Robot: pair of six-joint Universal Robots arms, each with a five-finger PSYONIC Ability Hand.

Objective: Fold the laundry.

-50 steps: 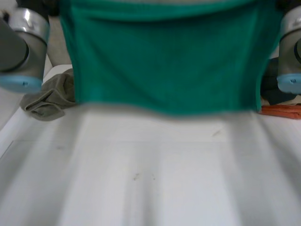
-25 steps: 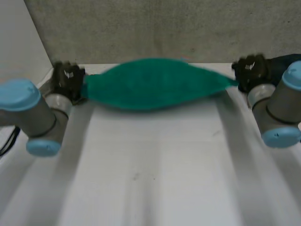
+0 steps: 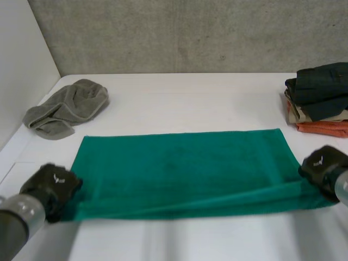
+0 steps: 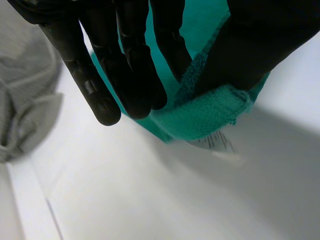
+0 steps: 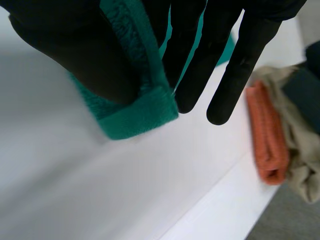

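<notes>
The green towel [image 3: 182, 168] is lying spread across the white desk [image 3: 190, 98], with its near edge slightly raised. The left robot hand [image 3: 51, 187] is pinching the towel's near left corner between thumb and fingers. The right robot hand [image 3: 323, 169] is pinching the near right corner likewise. A crumpled grey towel [image 3: 68, 107] is sitting at the far left, and a stack of folded clothes [image 3: 318, 98] at the far right.

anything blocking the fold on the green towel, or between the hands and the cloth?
Nothing visible. The left hand and right hand each pinch a near corner of the green towel. The grey cloth and the folded stack lie beyond its far corners, apart from it.
</notes>
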